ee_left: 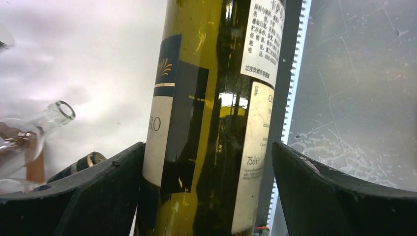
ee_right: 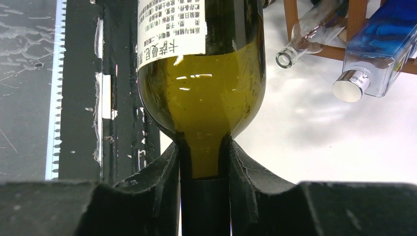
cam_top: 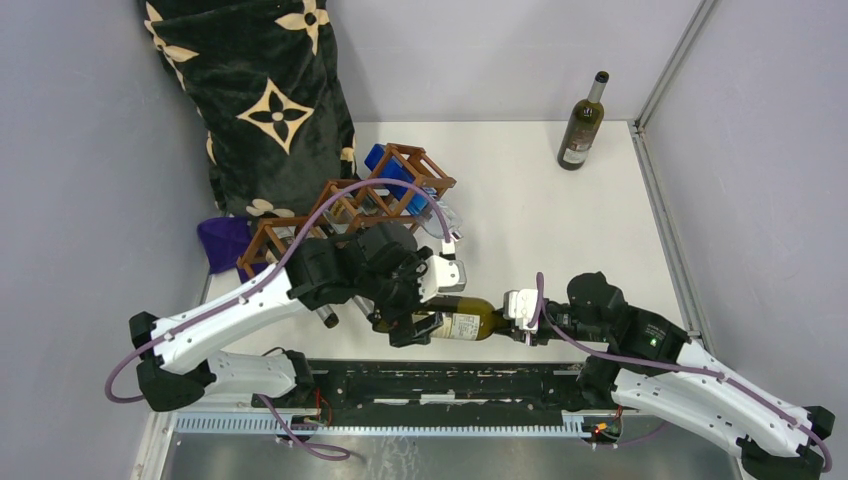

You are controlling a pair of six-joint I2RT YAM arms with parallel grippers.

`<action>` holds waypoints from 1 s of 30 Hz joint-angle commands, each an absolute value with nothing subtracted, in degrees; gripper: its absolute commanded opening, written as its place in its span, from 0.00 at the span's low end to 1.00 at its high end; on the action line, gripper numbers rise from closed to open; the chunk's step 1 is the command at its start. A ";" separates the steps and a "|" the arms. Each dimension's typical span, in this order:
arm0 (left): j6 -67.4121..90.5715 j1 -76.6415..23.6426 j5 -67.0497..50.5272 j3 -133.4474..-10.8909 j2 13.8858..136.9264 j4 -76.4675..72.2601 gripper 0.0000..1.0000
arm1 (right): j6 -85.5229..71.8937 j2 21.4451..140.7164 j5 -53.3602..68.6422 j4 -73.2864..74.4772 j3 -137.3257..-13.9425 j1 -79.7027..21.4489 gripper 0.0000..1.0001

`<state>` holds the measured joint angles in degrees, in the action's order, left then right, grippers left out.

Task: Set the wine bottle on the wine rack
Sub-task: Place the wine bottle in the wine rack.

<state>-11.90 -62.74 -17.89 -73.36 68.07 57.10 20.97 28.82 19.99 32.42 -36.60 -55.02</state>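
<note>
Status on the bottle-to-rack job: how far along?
Done: the wine bottle is grasped and lies level by the near edge.
In hand: the right gripper clamps its neck. The left gripper is open around the body, not gripping.
Left: carry it to the wine rack, beside the clear bottle and blue bottle, and seat it.

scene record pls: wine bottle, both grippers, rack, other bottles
wine bottle: horizontal, near the table's front edge, not on the rack
right gripper: shut on the bottle's neck
left gripper: open, fingers either side of the bottle's body, gap showing on one side
wine rack: back left, holds a clear bottle and a blue bottle
second wine bottle: upright, far right corner
</note>
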 commanded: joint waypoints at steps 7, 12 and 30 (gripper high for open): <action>-11.70 -62.66 -17.10 -75.19 61.18 47.49 1.00 | 19.38 27.39 22.46 20.98 -36.79 -54.84 0.00; -11.42 -62.59 -15.64 -74.68 61.83 48.50 1.00 | 19.55 27.26 23.25 20.75 -36.50 -54.84 0.00; -9.34 -62.07 -15.78 -76.07 61.95 45.16 1.00 | 19.36 27.04 23.43 19.58 -36.05 -54.85 0.00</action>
